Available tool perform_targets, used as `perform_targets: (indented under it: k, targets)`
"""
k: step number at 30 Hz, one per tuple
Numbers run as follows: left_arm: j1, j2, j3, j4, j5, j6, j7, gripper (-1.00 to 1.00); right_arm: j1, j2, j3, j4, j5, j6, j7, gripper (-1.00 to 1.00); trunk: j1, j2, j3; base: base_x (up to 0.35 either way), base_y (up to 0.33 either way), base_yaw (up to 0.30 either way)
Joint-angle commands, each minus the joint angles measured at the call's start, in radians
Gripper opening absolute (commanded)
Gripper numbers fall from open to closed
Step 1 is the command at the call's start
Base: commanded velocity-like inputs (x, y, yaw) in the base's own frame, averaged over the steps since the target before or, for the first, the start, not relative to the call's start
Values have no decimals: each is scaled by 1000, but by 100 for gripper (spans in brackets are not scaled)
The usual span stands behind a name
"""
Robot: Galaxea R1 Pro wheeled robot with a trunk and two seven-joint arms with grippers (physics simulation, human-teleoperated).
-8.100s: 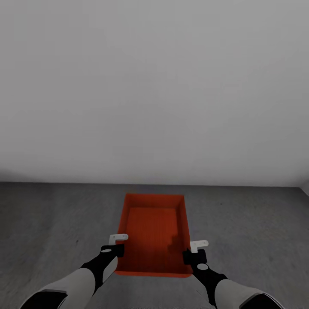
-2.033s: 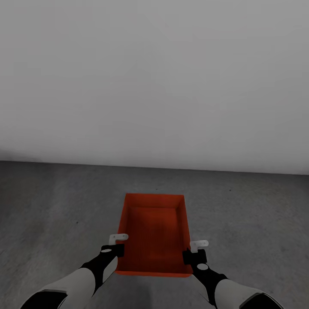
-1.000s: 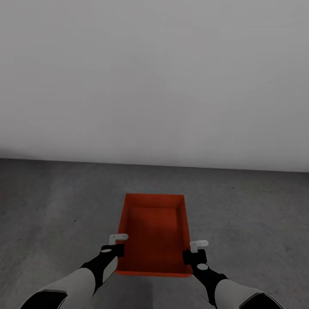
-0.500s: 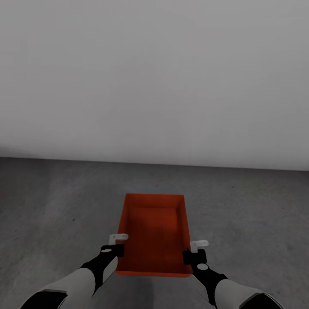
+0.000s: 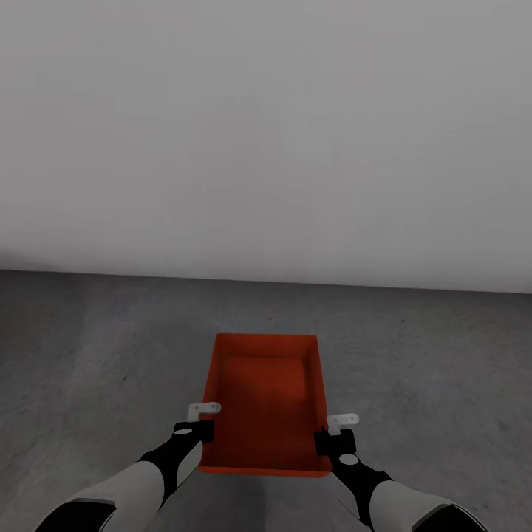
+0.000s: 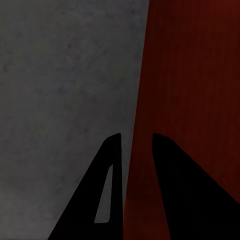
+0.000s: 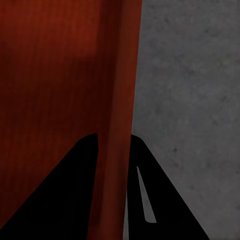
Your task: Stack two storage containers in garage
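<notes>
One storage container (image 5: 266, 403) is held over the floor (image 5: 89, 347), its side walls pinched by the left gripper (image 6: 131, 150) and right gripper (image 7: 114, 145); no writing is seen.

Storage container (image 5: 266, 391): orange-red, plastic-looking, smooth matt walls; a faint vertical grain is seen close up.
Floor (image 5: 96, 355): dark grey concrete, mottled, rough, matt.
Wall (image 5: 266, 133): plain white-grey, smooth, matt.
Left hand (image 5: 201, 420): black matt body, pale matt fingertip, possibly plastic.
Right hand (image 5: 336, 431): finished alike.
Arm shells (image 5: 125, 488): white, slightly glossy.
</notes>
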Motion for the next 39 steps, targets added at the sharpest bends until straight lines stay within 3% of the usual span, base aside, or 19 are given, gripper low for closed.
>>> perform_targets:
  k: [1,37,39]
  targets:
    - [0,-1,9,-6,-6,3,5,-100,-1,2,-70,2,-10,0,1,-100,4,-8,-2,0,0,0]
    - [0,-1,9,-7,-6,3,5,-100,-1,2,-70,2,-10,0,1,-100,142,-260,-110,0,0,0]
    - [0,-1,9,-7,-6,3,5,-100,-1,2,-70,2,-10,0,1,-100,142,-260,-110,0,0,0]
